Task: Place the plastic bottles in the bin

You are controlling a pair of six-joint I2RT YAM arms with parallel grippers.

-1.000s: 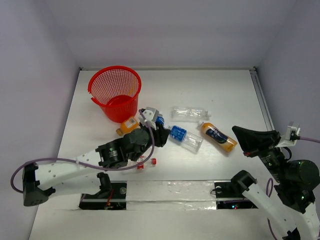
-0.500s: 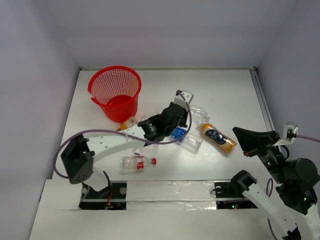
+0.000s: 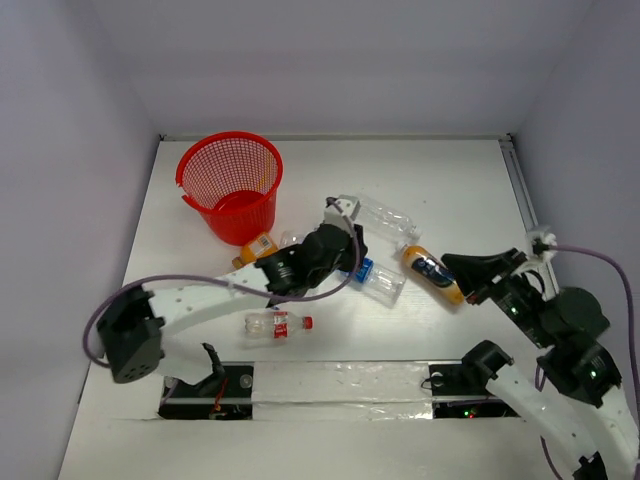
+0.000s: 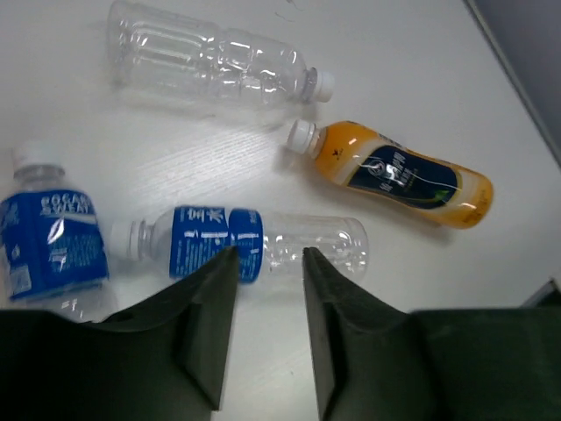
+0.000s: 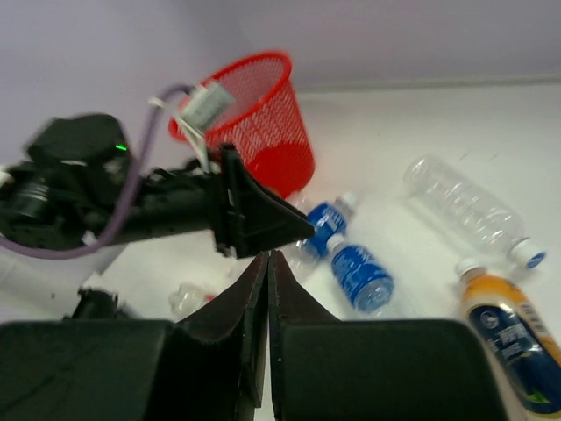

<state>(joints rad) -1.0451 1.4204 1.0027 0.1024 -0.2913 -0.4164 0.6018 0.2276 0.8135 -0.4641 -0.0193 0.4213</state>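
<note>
The red mesh bin (image 3: 232, 185) stands upright at the back left. My left gripper (image 3: 352, 255) hovers open and empty well above a blue-labelled clear bottle (image 4: 254, 246) lying on the table; its tips (image 4: 267, 254) frame that bottle's middle. A second blue-labelled bottle (image 4: 53, 241) lies to its left. A plain clear bottle (image 3: 385, 218) and an orange bottle (image 3: 433, 272) lie beyond. A red-labelled bottle (image 3: 275, 323) lies near the front. My right gripper (image 3: 450, 262) is shut and empty beside the orange bottle.
A small orange-labelled bottle (image 3: 255, 250) lies against the bin's base. My left arm (image 3: 200, 295) stretches across the table's left half. The back wall and the side walls close in the table.
My left gripper has moved a little to the right, above the blue-labelled bottle. The plain clear bottle has turned a little. My right gripper has moved left toward the orange bottle.
</note>
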